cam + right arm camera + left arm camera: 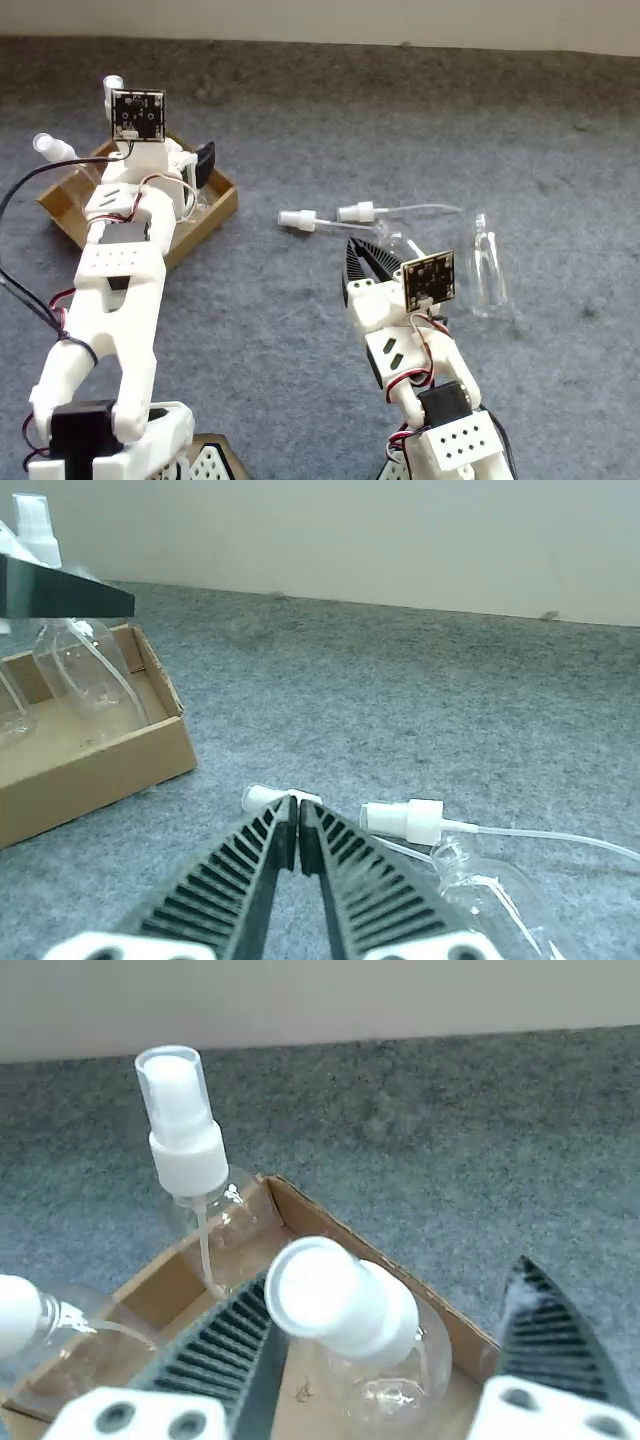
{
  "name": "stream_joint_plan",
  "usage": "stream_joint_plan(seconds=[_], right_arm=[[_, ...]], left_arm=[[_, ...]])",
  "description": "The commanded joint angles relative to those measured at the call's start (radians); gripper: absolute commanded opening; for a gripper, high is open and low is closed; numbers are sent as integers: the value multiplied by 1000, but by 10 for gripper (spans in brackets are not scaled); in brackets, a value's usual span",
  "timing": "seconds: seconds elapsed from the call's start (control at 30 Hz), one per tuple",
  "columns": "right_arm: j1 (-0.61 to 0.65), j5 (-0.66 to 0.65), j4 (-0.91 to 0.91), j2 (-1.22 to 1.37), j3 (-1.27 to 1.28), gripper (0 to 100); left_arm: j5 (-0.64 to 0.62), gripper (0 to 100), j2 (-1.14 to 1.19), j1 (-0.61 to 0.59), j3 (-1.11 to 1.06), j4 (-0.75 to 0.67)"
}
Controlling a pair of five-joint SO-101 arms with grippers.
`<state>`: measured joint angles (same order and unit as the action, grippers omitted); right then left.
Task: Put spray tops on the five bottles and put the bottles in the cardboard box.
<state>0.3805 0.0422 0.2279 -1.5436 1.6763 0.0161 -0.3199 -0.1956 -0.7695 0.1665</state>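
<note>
Left gripper (395, 1300) hangs wide open over the cardboard box (212, 210) near the far left corner of the desk. A capped bottle (340, 1310) stands loose between its jaws, and I think the box now has three bottles. I should lift straight up and slowly, so I don't tip it over. Right gripper (297, 807) is pinched shut on nothing, just beside two spray tops (297, 219) near the middle of the desk. A bare bottle (487, 268) lies near them.
</note>
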Motion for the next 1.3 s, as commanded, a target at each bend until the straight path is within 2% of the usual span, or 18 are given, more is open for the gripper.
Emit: stream_joint_plan(seconds=[0.0, 0.4, 0.47, 0.63, 0.8, 0.93, 1.07, 1.27], right_arm=[[-12, 0, 4, -8, 136, 5], [-15, 0, 4, -5, 136, 5], [-16, 3, 4, -4, 136, 5], [-16, 6, 4, -4, 136, 5], [-19, 3, 4, -10, 133, 5], [-113, 2, 4, -10, 128, 5], [-266, 2, 4, -12, 117, 5], [-503, 2, 4, -12, 76, 5]], left_arm=[[9, 277, -81, 10, 56, 3], [6, 277, -255, 12, 59, 28], [9, 275, -283, 31, 102, 137], [5, 274, -306, 105, 314, 526], [5, 274, -306, 205, 423, 720], [5, 274, -308, 298, 423, 832], [6, 274, -306, 375, 410, 922], [11, 274, -306, 478, 306, 947]])
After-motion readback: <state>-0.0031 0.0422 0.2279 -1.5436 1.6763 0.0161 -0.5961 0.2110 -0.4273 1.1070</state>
